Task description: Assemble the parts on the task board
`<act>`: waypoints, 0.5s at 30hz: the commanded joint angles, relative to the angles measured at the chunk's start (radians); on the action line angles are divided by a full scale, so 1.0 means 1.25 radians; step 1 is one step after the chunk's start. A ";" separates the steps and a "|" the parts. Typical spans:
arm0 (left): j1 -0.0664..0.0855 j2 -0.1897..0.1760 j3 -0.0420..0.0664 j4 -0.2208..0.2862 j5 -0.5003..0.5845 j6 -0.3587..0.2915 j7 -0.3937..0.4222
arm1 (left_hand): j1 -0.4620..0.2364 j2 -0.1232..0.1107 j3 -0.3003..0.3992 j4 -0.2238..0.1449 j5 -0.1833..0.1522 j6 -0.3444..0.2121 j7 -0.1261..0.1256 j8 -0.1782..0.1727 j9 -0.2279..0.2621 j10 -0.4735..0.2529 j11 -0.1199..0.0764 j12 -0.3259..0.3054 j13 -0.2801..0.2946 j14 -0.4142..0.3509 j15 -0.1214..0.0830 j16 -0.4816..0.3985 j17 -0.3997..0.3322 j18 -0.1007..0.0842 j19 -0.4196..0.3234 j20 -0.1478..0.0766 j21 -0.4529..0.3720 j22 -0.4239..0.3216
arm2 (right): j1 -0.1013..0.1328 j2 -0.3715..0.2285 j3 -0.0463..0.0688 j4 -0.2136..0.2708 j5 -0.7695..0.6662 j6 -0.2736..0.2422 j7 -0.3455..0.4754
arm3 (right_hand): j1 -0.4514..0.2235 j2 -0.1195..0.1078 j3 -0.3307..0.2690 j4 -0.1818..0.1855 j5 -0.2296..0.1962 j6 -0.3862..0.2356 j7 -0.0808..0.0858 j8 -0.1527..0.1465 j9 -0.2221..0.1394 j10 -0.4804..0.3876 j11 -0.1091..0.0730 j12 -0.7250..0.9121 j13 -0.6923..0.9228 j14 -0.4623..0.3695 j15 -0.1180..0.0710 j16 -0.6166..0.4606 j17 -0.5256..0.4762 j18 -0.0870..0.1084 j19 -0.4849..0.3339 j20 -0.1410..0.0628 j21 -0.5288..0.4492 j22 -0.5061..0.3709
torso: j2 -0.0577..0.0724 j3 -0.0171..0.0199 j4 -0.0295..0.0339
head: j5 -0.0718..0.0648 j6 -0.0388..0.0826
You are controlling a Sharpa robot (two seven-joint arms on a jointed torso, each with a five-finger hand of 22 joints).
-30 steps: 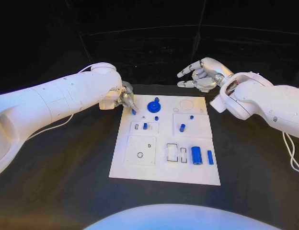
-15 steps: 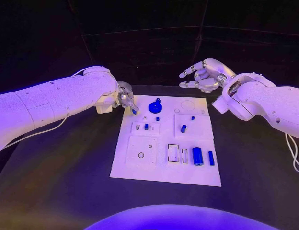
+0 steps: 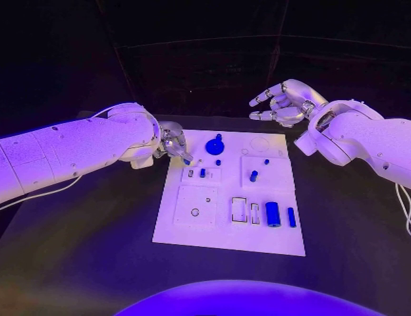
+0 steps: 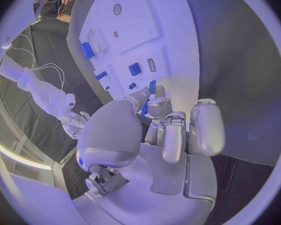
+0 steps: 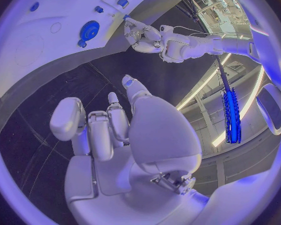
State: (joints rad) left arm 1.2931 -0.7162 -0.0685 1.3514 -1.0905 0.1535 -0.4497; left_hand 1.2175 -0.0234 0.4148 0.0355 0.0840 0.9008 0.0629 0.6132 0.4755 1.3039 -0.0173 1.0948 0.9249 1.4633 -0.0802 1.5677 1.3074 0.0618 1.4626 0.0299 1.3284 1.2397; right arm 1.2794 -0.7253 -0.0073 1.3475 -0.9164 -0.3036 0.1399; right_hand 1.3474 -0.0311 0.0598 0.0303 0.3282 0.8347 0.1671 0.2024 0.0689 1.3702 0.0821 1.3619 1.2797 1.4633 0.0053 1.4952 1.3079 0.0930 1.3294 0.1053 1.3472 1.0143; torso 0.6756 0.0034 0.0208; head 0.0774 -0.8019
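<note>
The white task board lies mid-table with several blue parts on it: a round knobbed piece at the far end, small pegs in the middle, and a cylinder with a thin bar near the front right. My left hand hovers at the board's far left corner, pinching a small blue part in its fingertips; the left wrist view shows this blue part between the fingers. My right hand is raised beyond the board's far right corner, fingers loosely spread, holding nothing.
Black table surrounds the board on all sides. A white cable trails at the right edge. In the right wrist view the board, the round piece and my left hand are seen.
My left hand, still pinching the small blue part, has shifted slightly toward me and over the board's far left corner. The right hand has stayed almost still.
</note>
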 commanded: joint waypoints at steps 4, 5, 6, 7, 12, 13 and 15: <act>-0.007 -0.010 0.000 0.029 -0.008 -0.040 -0.007 | -0.007 0.003 0.124 -0.118 0.000 -0.006 -0.003 0.006 0.002 0.006 -0.001 0.006 0.002 0.086 0.002 0.002 0.211 0.008 0.004 0.001 -0.002 0.000 | 0.001 0.001 0.000 -0.002 -0.001 0.004 0.008 | -0.001 0.007 -0.002 0.001 0.004 0.001 0.000 0.006 -0.001 -0.002 -0.003 -0.003 0.001 0.055 -0.005 -0.004 0.066 0.008 -0.001 -0.001 -0.004 -0.001 | 0.001 -0.0001 -0.0021 | 0.002 -0.003; -0.007 -0.010 0.000 0.031 -0.008 -0.041 -0.009 | -0.007 0.003 0.124 -0.118 0.000 -0.006 -0.003 0.006 0.002 0.006 -0.001 0.006 0.002 0.086 0.002 0.002 0.211 0.008 0.004 0.001 -0.002 0.000 | 0.001 0.001 0.000 -0.003 -0.001 0.004 0.008 | -0.001 0.007 -0.002 0.001 0.004 0.001 0.000 0.006 -0.001 -0.002 -0.003 -0.003 0.001 0.055 -0.005 -0.004 0.066 0.008 -0.001 -0.001 -0.004 -0.001 | 0.001 -0.0001 -0.0021 | 0.002 -0.003; -0.008 -0.011 0.000 0.033 -0.008 -0.042 -0.010 | -0.007 0.003 0.124 -0.118 0.000 -0.006 -0.003 0.006 0.002 0.006 -0.001 0.006 0.002 0.086 0.002 0.002 0.211 0.008 0.004 0.001 -0.002 0.000 | 0.001 0.002 0.000 -0.003 -0.001 0.004 0.008 | -0.001 0.007 -0.002 0.001 0.004 0.001 0.000 0.006 -0.001 -0.002 -0.003 -0.003 0.001 0.055 -0.005 -0.004 0.066 0.008 -0.001 -0.001 -0.004 -0.001 | 0.001 0.0005 -0.0029 | 0.002 -0.003; -0.008 -0.011 0.000 0.035 -0.008 -0.043 -0.012 | -0.007 0.003 0.124 -0.118 0.000 -0.006 -0.003 0.006 0.002 0.006 -0.001 0.006 0.002 0.086 0.002 0.002 0.211 0.008 0.004 0.001 -0.002 0.000 | 0.001 0.002 0.000 -0.003 -0.001 0.004 0.008 | -0.001 0.007 -0.002 0.001 0.004 0.001 0.000 0.006 -0.001 -0.002 -0.003 -0.003 0.001 0.055 -0.005 -0.004 0.066 0.008 -0.001 -0.001 -0.004 -0.001 | 0.001 0.0005 -0.0030 | 0.002 -0.003; -0.012 -0.009 0.000 0.037 -0.010 -0.036 -0.020 | -0.007 0.003 0.124 -0.118 0.000 -0.006 -0.003 0.006 0.002 0.006 -0.001 0.006 0.002 0.086 0.002 0.002 0.211 0.008 0.004 0.001 -0.002 0.000 | 0.001 0.003 0.000 -0.004 -0.001 0.005 0.008 | -0.001 0.007 -0.002 0.001 0.004 0.001 0.000 0.006 -0.001 -0.002 -0.003 -0.003 0.001 0.055 -0.005 -0.004 0.066 0.008 -0.001 -0.001 -0.004 -0.001 | 0.001 0.0011 -0.0027 | 0.002 -0.005; -0.013 -0.009 0.000 0.037 -0.010 -0.035 -0.021 | -0.007 0.003 0.124 -0.118 0.000 -0.006 -0.003 0.006 0.002 0.006 -0.001 0.006 0.002 0.086 0.002 0.002 0.211 0.008 0.004 0.001 -0.002 0.000 | 0.001 0.003 0.000 -0.004 -0.001 0.005 0.008 | -0.001 0.007 -0.002 0.001 0.004 0.001 0.000 0.006 -0.001 -0.002 -0.003 -0.003 0.001 0.055 -0.005 -0.004 0.066 0.008 -0.001 -0.001 -0.004 -0.001 | 0.001 0.0011 -0.0027 | 0.002 -0.005; -0.014 -0.008 0.000 0.037 -0.014 -0.030 -0.023 | -0.007 0.003 0.125 -0.118 0.000 -0.006 -0.003 0.006 0.002 0.006 -0.001 0.006 0.002 0.086 0.002 0.002 0.211 0.008 0.004 0.001 -0.002 0.001 | 0.001 0.003 0.000 -0.004 -0.001 0.005 0.008 | -0.001 0.007 -0.002 0.001 0.004 0.001 0.000 0.006 -0.001 -0.002 -0.003 -0.003 0.001 0.055 -0.005 -0.004 0.066 0.008 -0.001 -0.001 -0.004 -0.001 | 0.001 0.0009 -0.0024 | 0.002 -0.006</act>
State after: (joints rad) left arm 1.2753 -0.7270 -0.0688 1.3952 -1.0934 0.1166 -0.4643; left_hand 1.2070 -0.0315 0.4295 0.0231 0.0812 0.8980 0.0603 0.6171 0.4771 1.3045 -0.0160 1.0995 0.9263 1.4633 -0.0801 1.5677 1.3074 0.0619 1.4626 0.0299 1.3284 1.2398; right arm 1.2793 -0.7228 -0.0073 1.3429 -0.9164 -0.3033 0.1401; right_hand 1.3473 -0.0311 0.0598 0.0303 0.3282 0.8347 0.1671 0.2024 0.0689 1.3702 0.0821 1.3619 1.2797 1.4633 0.0053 1.4953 1.3077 0.0930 1.3294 0.1054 1.3472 1.0143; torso 0.6768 0.0042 0.0174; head 0.0802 -0.8078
